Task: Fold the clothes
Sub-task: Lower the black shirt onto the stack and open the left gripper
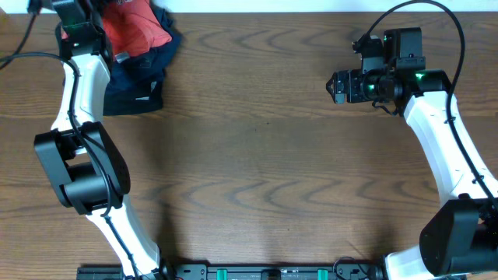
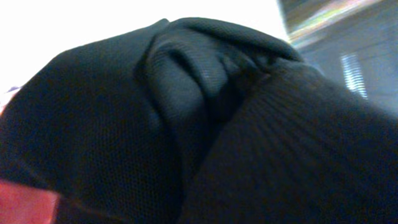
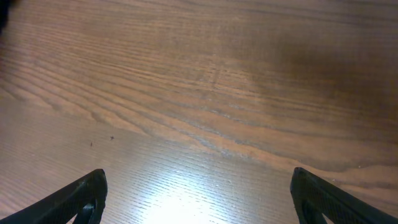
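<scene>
Black bunched fabric [image 2: 186, 124] fills the left wrist view, pressed close to the camera. No lettering or tag shows on it, so I cannot tell if it is the black shirt. My left gripper [image 1: 78, 27] is at the far left corner, raised above a pile of garments, and its fingers are hidden by cloth in both views. My right gripper [image 1: 336, 85] is open and empty above bare wood at the far right. Its two fingertips [image 3: 199, 199] show wide apart in the right wrist view.
The pile at the far left holds a red-orange shirt [image 1: 132, 27] on top of dark navy folded garments [image 1: 136, 82]. The wooden table [image 1: 264, 155] spreads between the arms. Cables hang off both arms near the far edge.
</scene>
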Controlling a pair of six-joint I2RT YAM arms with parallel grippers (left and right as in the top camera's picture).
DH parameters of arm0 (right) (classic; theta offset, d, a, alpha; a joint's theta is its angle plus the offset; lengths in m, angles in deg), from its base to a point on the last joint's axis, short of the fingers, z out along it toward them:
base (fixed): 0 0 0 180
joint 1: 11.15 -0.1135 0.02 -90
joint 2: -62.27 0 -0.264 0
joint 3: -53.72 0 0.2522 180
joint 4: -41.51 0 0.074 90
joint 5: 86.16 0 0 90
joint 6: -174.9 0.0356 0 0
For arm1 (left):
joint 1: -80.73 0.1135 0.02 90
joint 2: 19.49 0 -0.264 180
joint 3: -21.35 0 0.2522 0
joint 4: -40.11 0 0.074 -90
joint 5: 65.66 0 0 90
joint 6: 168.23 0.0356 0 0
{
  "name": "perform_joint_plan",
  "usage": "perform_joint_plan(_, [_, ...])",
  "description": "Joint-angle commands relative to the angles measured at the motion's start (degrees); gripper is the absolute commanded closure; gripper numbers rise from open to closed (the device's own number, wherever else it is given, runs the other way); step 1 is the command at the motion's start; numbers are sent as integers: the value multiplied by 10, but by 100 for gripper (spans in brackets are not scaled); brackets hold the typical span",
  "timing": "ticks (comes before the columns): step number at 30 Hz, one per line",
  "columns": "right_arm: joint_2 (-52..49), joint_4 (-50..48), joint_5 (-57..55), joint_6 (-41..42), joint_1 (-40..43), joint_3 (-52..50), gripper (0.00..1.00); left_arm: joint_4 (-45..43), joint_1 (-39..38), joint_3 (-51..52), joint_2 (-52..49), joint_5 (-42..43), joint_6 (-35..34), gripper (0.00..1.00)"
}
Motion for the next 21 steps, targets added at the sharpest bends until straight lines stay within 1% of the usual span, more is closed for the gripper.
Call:
perform_joint_plan(1, [-3,-3,-2,-4,6,-4,8,69,3,-9,9,25,-4,94])
perform_joint_plan(7, [-3,-3,-2,-5,6,-4,8,293,10,-9,9,16,15,94])
perform_joint_plan(8, [-3,-3,-2,-5,6,-4,7,329,13,-9,9,7,15,88])
perform_joint_plan(9, [-3,-3,-2,-5,6,-4,7,360,16,-9,9,0,15,57])
perform_joint_plan(10, [-3,-4,-2,-5,6,-4,7,383,19,-9,9,-4,16,39])
perform_joint_plan(12, [-3,-5,-2,-5,6,-4,7,414,27,-9,9,-3,16,25])
perform_joint_plan(13, [-3,-5,-2,-5,6,-4,7,428,31,-9,9,-2,19,20])
perform_joint_plan(14, [-3,-6,-2,-5,6,-4,7,436,35,-9,10,0,30,17])
perform_joint_plan(20, [-3,-9,-2,-5,6,-4,7,426,49,-9,40,91,136,5])
perform_joint_plan(21, [-3,-10,-1,-5,5,-4,7,421,49,-9,48,103,162,3])
